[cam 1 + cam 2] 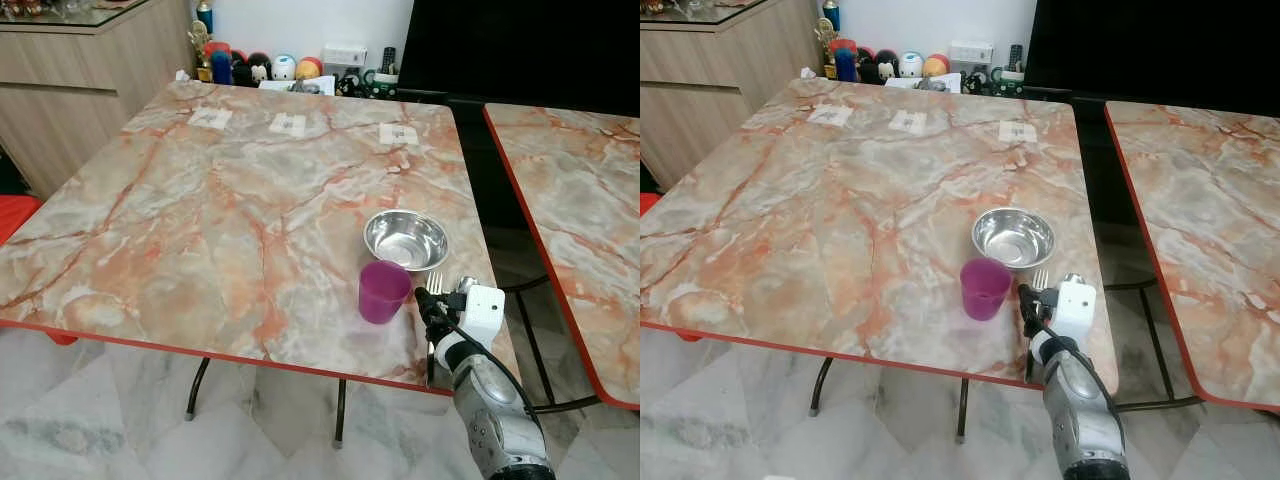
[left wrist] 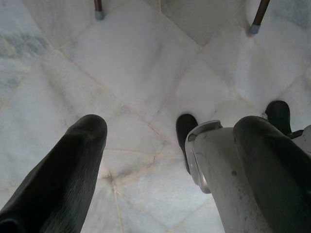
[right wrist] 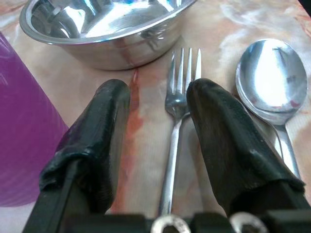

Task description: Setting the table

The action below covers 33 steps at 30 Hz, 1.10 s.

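The left pincer hangs low by the robot's side, pointing down at the pale floor. Its two black fingers are spread apart and hold nothing. This arm is idle and far from the things on the worktop.

On the marble worktop, near the right front corner, stands a purple cup. Just behind it and a little to the right sits a shiny metal bowl. To the right of the cup lies a fork, and right beside the fork lies a spoon. Both lie flat, side by side, just in front of the bowl.

The fork's long handle runs straight back toward the right pincer, and its prongs point away, at the bowl. The handle passes through the gap between the two black fingers. The fingers are spread, one on each side of the fork, and do not pinch it. The cup is very near the finger on one side, and the spoon is near the other finger.

The right arm reaches up from below the worktop's front edge, with the wrist over the corner and the pincer lying low along the fork. This is the nearer arm by far. I think the place is almost set.
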Motion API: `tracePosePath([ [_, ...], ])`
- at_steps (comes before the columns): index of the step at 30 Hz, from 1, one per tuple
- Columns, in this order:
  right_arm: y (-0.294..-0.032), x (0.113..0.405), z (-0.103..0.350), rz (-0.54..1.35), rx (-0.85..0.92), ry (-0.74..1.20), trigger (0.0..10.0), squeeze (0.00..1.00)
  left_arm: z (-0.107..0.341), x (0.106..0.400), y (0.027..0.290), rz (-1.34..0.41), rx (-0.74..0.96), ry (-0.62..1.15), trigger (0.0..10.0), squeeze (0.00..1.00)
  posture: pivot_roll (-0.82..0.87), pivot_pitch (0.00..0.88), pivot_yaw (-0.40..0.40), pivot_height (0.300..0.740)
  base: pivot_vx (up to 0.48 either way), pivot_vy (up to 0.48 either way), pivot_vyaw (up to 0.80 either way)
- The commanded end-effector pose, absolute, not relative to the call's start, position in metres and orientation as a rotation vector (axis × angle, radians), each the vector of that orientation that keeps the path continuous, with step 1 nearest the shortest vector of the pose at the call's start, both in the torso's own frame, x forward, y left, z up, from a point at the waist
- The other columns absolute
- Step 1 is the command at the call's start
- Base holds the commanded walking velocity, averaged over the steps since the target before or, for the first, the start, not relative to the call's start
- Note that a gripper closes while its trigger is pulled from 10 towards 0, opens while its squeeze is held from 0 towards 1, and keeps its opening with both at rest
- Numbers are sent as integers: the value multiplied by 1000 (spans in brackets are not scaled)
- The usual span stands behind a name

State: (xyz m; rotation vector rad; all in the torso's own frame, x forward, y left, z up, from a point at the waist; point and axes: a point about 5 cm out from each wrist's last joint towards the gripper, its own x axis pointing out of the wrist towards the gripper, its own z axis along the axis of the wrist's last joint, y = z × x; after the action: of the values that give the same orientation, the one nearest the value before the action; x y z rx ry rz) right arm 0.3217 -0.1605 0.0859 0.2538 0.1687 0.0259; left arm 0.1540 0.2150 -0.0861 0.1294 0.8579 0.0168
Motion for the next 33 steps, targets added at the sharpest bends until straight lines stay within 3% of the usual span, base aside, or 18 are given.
tracePosePath([
  [1,-163,322,83,12,253,191,10000,0,-89,148,211,-17,147,878,10000,0,44,115,-30,740,0,0,0],
  [33,-165,318,64,5,204,315,10000,0,-89,151,205,-54,164,877,10000,0,43,99,-31,740,0,0,0],
])
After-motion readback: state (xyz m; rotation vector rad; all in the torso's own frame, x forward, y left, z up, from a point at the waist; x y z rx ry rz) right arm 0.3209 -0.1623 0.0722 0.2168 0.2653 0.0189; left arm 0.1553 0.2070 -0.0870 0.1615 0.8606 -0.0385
